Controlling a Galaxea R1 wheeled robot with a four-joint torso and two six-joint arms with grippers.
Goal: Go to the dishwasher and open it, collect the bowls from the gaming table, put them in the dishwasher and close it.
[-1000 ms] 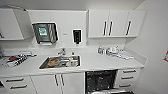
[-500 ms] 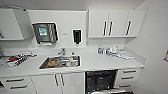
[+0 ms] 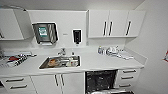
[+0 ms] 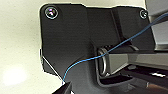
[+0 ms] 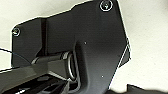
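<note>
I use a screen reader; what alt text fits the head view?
A white kitchenette: the dishwasher stands open under the counter, its dark inside showing, right of a steel sink. White wall cabinets hang above.

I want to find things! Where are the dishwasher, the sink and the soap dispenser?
dishwasher (image 3: 100, 79): head view, dark open inside.
sink (image 3: 60, 62): head view, metal basin.
soap dispenser (image 3: 77, 36): head view, black front.

White counter (image 3: 100, 63): steel sink (image 3: 60, 62) with dishes inside, tap (image 3: 62, 51) behind it. Wall: paper towel dispenser (image 3: 45, 33), dark soap dispenser (image 3: 76, 36). White upper cabinets (image 3: 115, 23). Bottles (image 3: 101, 50) and clutter at right; packages (image 3: 16, 60) at left. Drawers (image 3: 128, 77) below.
</note>
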